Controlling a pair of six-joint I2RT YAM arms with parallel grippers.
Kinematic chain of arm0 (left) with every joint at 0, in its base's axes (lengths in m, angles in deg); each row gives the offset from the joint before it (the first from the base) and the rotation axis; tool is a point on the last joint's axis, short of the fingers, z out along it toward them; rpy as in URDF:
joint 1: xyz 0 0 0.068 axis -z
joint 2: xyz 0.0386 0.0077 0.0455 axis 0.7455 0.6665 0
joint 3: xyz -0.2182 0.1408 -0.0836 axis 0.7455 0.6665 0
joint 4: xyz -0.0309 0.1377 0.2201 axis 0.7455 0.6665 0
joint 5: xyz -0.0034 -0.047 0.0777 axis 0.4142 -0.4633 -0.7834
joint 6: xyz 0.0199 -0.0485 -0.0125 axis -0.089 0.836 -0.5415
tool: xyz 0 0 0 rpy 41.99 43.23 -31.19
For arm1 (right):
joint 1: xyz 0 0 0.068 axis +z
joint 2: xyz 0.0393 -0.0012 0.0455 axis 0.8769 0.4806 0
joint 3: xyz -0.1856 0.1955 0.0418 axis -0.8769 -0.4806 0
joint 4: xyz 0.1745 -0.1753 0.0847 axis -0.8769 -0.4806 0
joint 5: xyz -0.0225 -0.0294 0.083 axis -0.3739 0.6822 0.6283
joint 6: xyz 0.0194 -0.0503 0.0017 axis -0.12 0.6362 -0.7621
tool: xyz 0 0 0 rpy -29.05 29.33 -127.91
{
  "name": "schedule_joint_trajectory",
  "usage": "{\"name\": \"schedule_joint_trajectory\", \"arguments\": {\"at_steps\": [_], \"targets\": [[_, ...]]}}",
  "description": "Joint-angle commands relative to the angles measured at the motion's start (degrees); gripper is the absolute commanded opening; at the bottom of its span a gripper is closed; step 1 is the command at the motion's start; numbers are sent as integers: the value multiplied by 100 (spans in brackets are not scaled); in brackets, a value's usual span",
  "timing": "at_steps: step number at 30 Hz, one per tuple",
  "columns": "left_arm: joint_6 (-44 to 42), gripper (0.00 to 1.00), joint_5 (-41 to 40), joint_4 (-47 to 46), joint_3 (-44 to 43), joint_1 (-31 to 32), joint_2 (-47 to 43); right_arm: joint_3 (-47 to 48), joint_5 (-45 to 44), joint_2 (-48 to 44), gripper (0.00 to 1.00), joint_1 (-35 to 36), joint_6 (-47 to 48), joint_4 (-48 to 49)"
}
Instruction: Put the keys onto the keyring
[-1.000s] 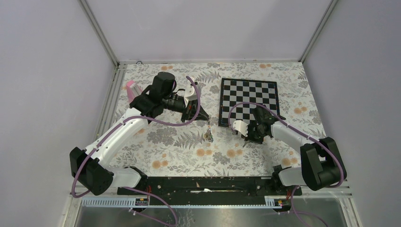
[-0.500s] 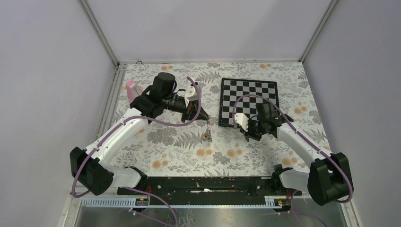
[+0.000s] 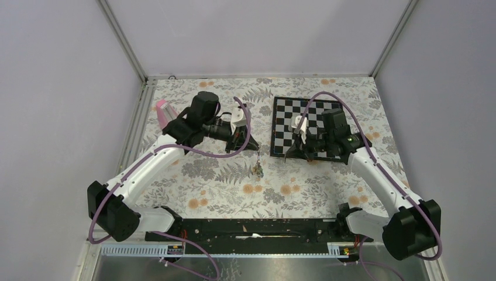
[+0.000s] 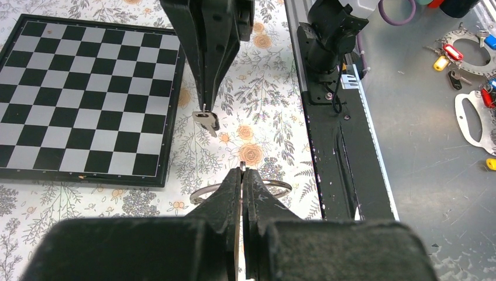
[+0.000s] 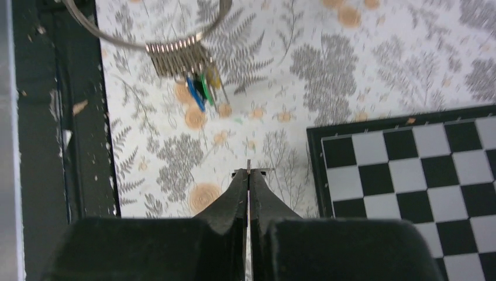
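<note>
My left gripper (image 3: 255, 147) is shut on the thin wire ring of the keyring (image 3: 257, 169), which hangs well above the floral table. In the left wrist view its fingertips (image 4: 241, 172) pinch the ring (image 4: 275, 185). My right gripper (image 3: 288, 154) is shut on a plain silver key (image 4: 206, 119), held in the air facing the left gripper. In the right wrist view the key (image 5: 249, 167) shows edge-on between the shut tips (image 5: 248, 174), and the keyring (image 5: 178, 54) hangs ahead with green, blue and yellow tags. I cannot pick out the black-headed key.
A black-and-white chessboard (image 3: 316, 120) lies at the back right, just behind the right gripper. A pink object (image 3: 165, 111) stands by the left wall. The black base rail (image 4: 333, 146) runs along the near edge, with loose tags (image 4: 447, 55) beyond it.
My right arm has risen from the table near the chessboard's front edge and swung left with the key, now pointing at the keyring. The left gripper and keyring have barely moved.
</note>
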Motion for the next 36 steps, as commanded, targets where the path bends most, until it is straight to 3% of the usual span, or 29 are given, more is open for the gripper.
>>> {"name": "schedule_joint_trajectory", "arguments": {"at_steps": [1,6,16,25,36], "targets": [[146,0,-22,-399,-103,43,4,367,919,-270,0,57,-1125,1027],[962,0,276,-1041,74,48,58,682,911,-429,0,293,-1119,1206],[2421,0,355,-1440,-356,213,545,1426,238,-636,0,693,72,213],[4525,0,360,-2469,-530,263,877,794,-170,-1219,0,723,266,523],[5688,0,195,-3313,-211,262,897,601,-152,-1357,0,722,22,780]]}}
